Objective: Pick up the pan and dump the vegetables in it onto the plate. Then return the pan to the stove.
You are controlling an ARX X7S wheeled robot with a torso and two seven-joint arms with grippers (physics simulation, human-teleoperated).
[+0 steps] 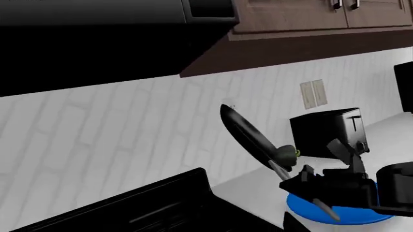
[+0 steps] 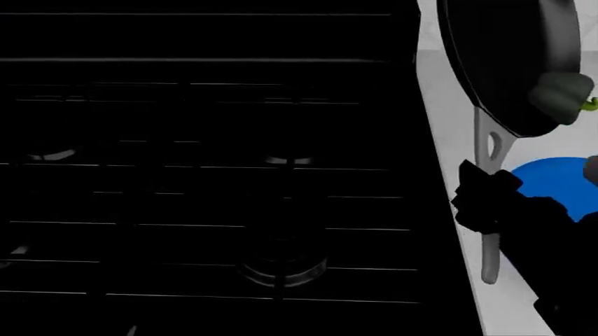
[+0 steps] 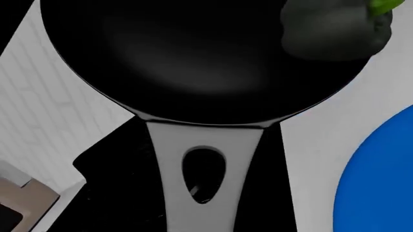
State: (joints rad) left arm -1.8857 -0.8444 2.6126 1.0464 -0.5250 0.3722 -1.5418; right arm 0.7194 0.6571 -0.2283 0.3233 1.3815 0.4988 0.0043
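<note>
My right gripper is shut on the light grey handle of the black pan and holds it raised and steeply tilted over the counter, right of the stove. The grey-green pepper rests against the pan's lower rim. The blue plate lies on the counter below, partly hidden by the arm. The left wrist view shows the tilted pan, pepper, right gripper and plate. The right wrist view shows pan, pepper, handle and plate. The tip of my left gripper is visible at the bottom edge of the left wrist view.
A black toaster stands on the white counter against the tiled wall, behind the plate. A wall outlet is above it. Dark cabinets and a black hood hang over the stove.
</note>
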